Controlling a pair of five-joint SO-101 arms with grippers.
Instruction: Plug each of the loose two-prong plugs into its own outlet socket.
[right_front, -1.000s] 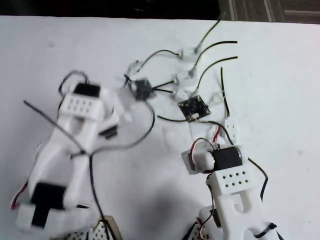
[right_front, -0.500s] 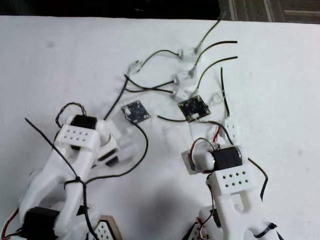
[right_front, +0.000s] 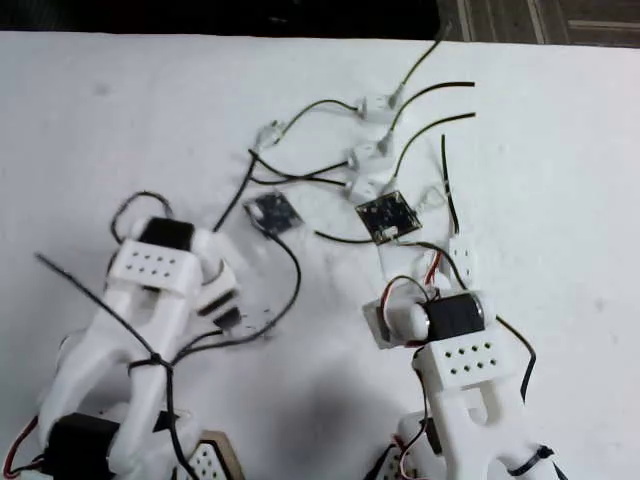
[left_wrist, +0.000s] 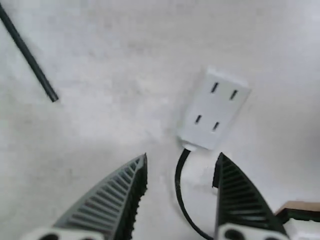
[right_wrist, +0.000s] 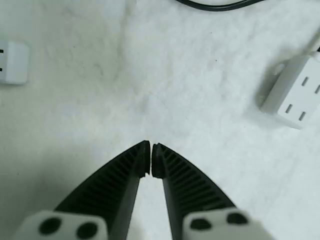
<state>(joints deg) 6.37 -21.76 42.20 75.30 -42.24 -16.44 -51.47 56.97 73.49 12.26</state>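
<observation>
Approach stage, likely: left pincer (left_wrist: 182, 159) apart above desk (left_wrist: 100, 60), outlet socket (left_wrist: 215, 110) just ahead of tips, black cord (left_wrist: 178, 175) between jaws. Right pincer (right_wrist: 151, 150) together, empty. Next: close on socket, steady it.

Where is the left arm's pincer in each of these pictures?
High view: left pincer low and left, beside the black cord.
Left wrist view: nearest the camera, open, that cord between its fingers.
Right wrist view: this one is the right pincer, shut.
Shared landmark: the black cord.
</observation>
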